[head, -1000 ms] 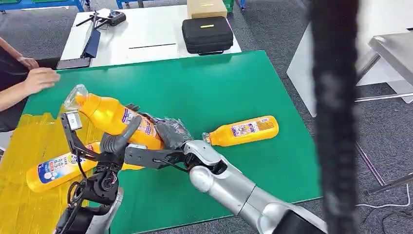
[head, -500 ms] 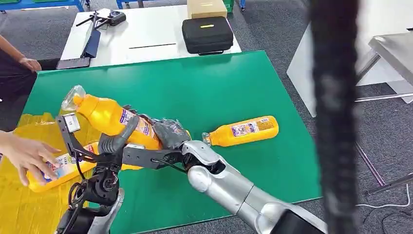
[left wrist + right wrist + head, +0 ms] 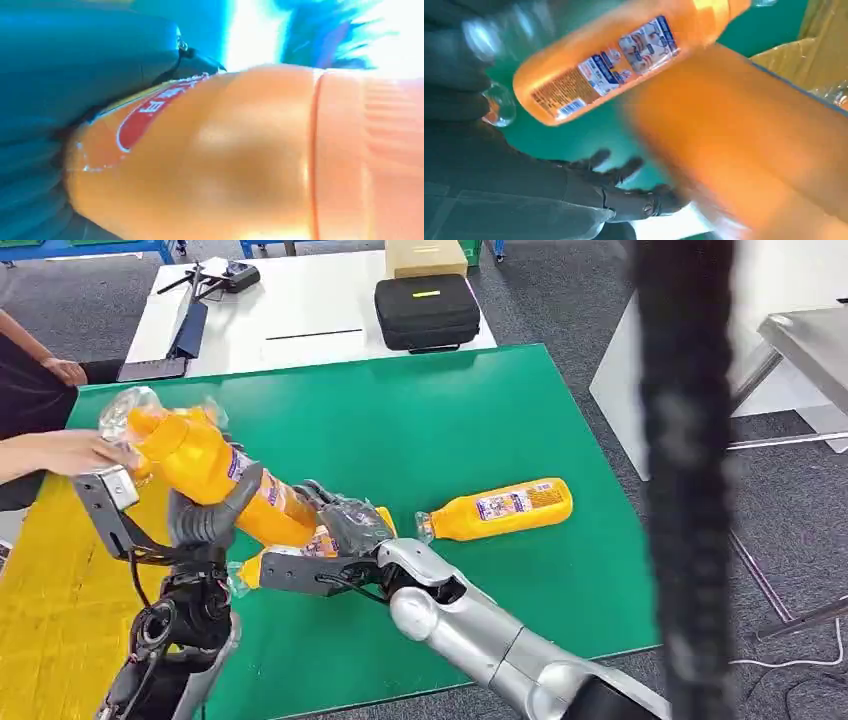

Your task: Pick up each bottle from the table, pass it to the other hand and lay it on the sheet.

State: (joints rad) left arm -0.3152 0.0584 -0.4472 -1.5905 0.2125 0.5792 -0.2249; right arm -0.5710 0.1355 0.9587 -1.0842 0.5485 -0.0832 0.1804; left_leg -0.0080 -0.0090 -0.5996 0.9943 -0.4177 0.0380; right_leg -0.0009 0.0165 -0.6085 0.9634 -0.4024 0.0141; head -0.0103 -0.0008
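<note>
Orange bottles (image 3: 215, 477) number four: one in left hand (image 3: 205, 520).

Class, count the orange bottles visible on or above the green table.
4: held bottle in the left hand; second bottle beneath it; third bottle lying right; fourth bottle in the person's hand behind the held one. Others may be hidden.

My left hand (image 3: 205, 520) holds a glossy orange plastic bottle (image 3: 215, 475); the yellow sheet (image 3: 55, 610) looks crinkled, the green tabletop (image 3: 420, 430) matt.
</note>
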